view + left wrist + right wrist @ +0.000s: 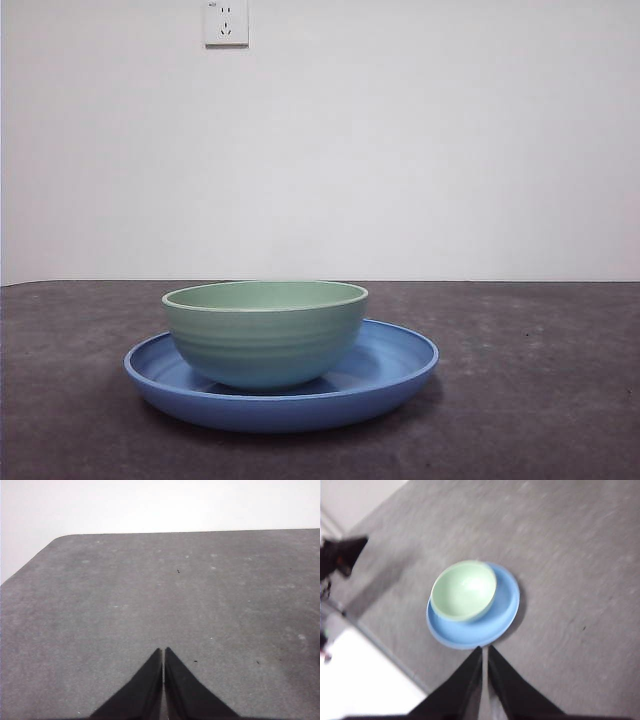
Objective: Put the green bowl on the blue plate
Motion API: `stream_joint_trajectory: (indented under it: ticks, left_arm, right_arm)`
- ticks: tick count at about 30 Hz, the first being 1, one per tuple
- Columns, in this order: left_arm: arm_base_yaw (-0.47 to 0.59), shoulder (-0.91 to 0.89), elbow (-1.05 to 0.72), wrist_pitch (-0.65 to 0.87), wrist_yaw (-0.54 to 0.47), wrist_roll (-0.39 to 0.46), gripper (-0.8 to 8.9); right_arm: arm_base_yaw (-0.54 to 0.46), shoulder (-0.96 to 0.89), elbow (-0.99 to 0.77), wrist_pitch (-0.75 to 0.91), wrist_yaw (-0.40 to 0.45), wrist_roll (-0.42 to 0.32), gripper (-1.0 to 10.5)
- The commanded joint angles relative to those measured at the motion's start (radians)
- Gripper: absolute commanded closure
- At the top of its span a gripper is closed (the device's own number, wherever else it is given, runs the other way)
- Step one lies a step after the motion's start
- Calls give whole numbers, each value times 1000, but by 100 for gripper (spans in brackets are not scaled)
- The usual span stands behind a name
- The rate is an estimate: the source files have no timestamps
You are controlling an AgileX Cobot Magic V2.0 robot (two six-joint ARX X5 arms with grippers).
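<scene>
Front view: nearest the camera is the plate, its low rim facing the lens, flat on the dark table. The bowl stands upright on it, set toward the plate's 9 o'clock side, so more blue shows at 3 o'clock. Bare tabletop runs wide to both sides and behind, up to the table's far edge against the white wall, where a socket sits at 12 o'clock. No arm shows here.

Left wrist view: the left gripper has its jaws pressed together on nothing, over bare table. A rounded table corner and straight far edge meet the wall.

Right wrist view: the picture is blurred. The right gripper is clenched and empty, high over the table, well above the plate and off to one side of it. The bowl sits off-centre in the plate. A table edge runs nearby; a dark shape beyond it is too blurred to tell.
</scene>
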Motion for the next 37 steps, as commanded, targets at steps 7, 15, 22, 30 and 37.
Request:
stream_joint_trajectory:
  ticks: [7, 15, 22, 30, 37]
  left_arm:
    - [-1, 0, -21, -5, -3, 5, 805]
    - [0, 0, -21, -6, -3, 5, 805]
    - [0, 0, -21, -5, -3, 5, 805]
    - [0, 0, -21, -5, -3, 5, 805]
    - [0, 0, -21, -6, -3, 5, 805]
  right_arm:
    - [-282, -191, -349, 446, 82, -145, 931]
    - [-387, -415, -793, 917, 173, -166, 931]
    - [-395, -556, -1037, 1032, 323, -165, 931]
    - [-394, -620, -1162, 1025, 366, -161, 931]
    - [-414, -620, -1162, 951, 366, -157, 931]
